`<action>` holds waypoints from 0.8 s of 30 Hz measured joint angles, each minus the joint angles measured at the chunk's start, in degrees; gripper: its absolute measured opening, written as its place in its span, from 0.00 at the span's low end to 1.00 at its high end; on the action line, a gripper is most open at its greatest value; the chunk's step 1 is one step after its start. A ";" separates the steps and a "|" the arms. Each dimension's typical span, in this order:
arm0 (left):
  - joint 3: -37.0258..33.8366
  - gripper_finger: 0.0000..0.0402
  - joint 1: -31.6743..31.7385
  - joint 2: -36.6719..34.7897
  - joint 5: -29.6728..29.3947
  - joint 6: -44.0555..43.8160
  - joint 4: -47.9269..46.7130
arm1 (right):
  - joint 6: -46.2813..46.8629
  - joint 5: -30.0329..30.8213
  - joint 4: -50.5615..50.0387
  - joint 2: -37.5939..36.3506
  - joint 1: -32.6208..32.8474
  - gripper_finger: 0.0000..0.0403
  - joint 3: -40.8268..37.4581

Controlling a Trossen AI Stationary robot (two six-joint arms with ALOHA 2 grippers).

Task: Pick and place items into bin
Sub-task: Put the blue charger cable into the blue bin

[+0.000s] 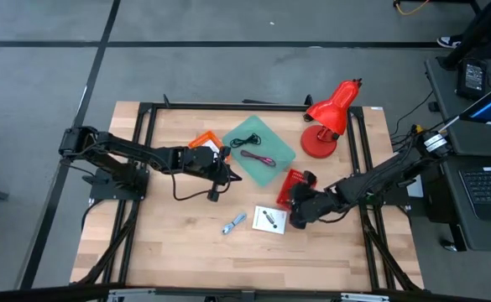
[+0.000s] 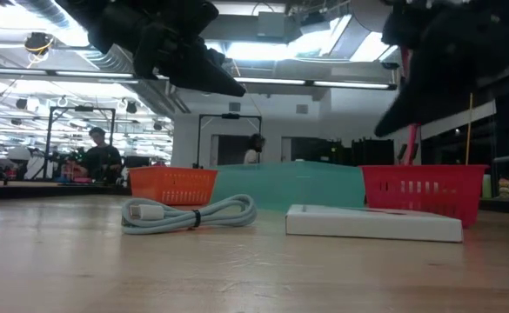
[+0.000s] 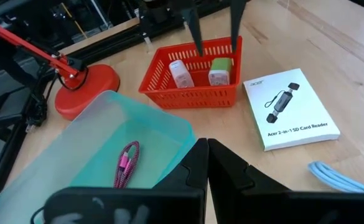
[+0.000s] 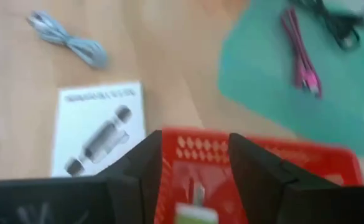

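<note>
From above, the wooden table [image 1: 169, 243] held a teal bin [image 1: 260, 151] in the middle. A black cable [image 1: 247, 140] and a pink cable [image 1: 259, 157] were already lying in the bin. A small orange basket [image 1: 205, 143] sat just left of the bin, and a red basket [image 1: 295, 188] sat just right of it. The red lamp [image 1: 327, 117] stood at the far right. Two things were left on the wood near the front: a pale blue cable [image 1: 234, 222] and a white card reader box [image 1: 270, 219]. The left gripper [image 1: 227, 172] hung at the bin's left edge. The right gripper [image 1: 298, 210] hung by the red basket, just right of the box.

From table height, the blue cable lay coiled on the wood, left of the white box. The orange basket, the teal bin and the red basket stood behind them. People sat far back in the room.

The left wrist view showed the left jaws pressed tight together with nothing between them. Two small things sat inside the red basket.

The right wrist view showed the right jaws partly apart over the red basket's rim, and they held nothing.

So two cables looked done. The blue cable and the box were not yet in the bin.
</note>
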 joint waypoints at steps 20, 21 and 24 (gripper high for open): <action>-0.02 0.28 -8.87 0.00 -2.85 -10.29 -2.97 | -21.33 0.04 19.65 5.57 0.11 0.03 -0.01; -0.02 0.30 -9.79 0.00 -3.93 -10.27 -2.99 | -22.45 0.03 20.55 6.12 0.06 0.01 -0.02; -0.02 0.34 -11.91 0.00 -6.36 -10.20 -2.99 | -25.43 -0.08 23.80 6.91 0.02 0.01 -0.02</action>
